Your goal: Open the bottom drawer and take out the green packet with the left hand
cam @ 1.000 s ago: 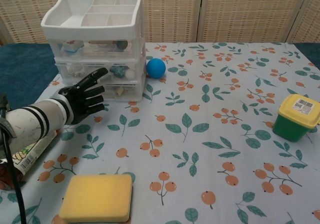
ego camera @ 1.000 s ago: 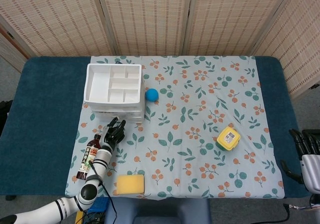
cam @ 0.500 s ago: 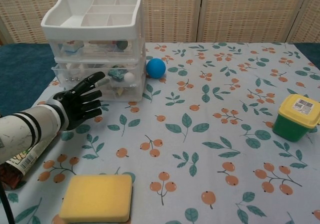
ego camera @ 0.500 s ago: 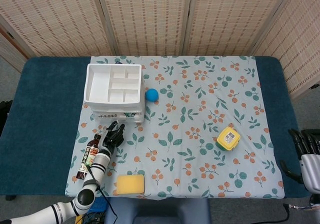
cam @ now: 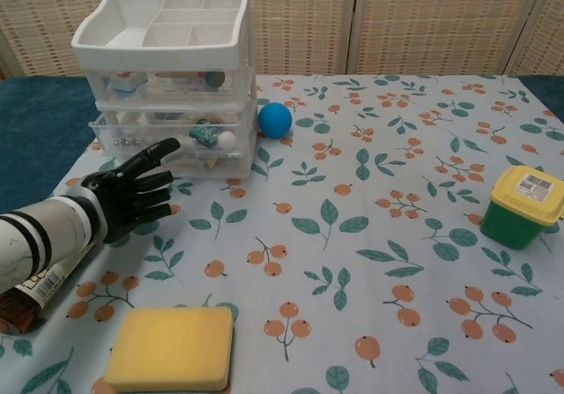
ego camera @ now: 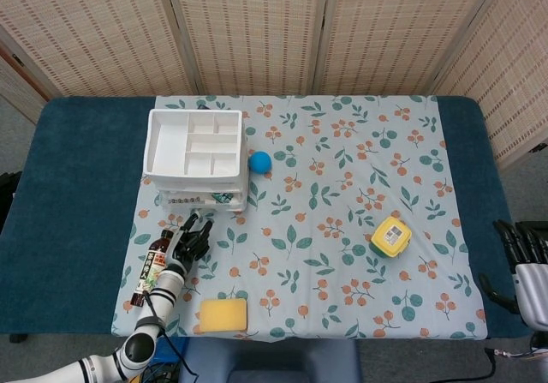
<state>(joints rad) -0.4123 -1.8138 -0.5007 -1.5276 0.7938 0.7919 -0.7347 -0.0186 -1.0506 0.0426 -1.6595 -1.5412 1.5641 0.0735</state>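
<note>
A white three-drawer unit (ego camera: 195, 147) (cam: 167, 68) stands at the back left of the floral cloth. Its bottom drawer (cam: 163, 143) (ego camera: 202, 199) is pulled partly out toward me. Through the clear front a teal-green packet (cam: 204, 133) shows beside a small white ball. My left hand (cam: 132, 196) (ego camera: 190, 242) sits just in front of the drawer with its dark fingers spread and nothing in it; one raised fingertip (cam: 169, 145) touches the drawer front. My right hand (ego camera: 520, 254) hangs off the table's right edge, fingers apart and holding nothing.
A blue ball (cam: 274, 119) lies right of the drawer unit. A dark sauce bottle (ego camera: 152, 270) lies under my left forearm. A yellow sponge (cam: 172, 347) sits near the front edge. A green tub with a yellow lid (cam: 526, 206) stands at the right.
My left hand has drawn back toward me, and the bottom drawer has slid out with it. The right hand has not moved.
</note>
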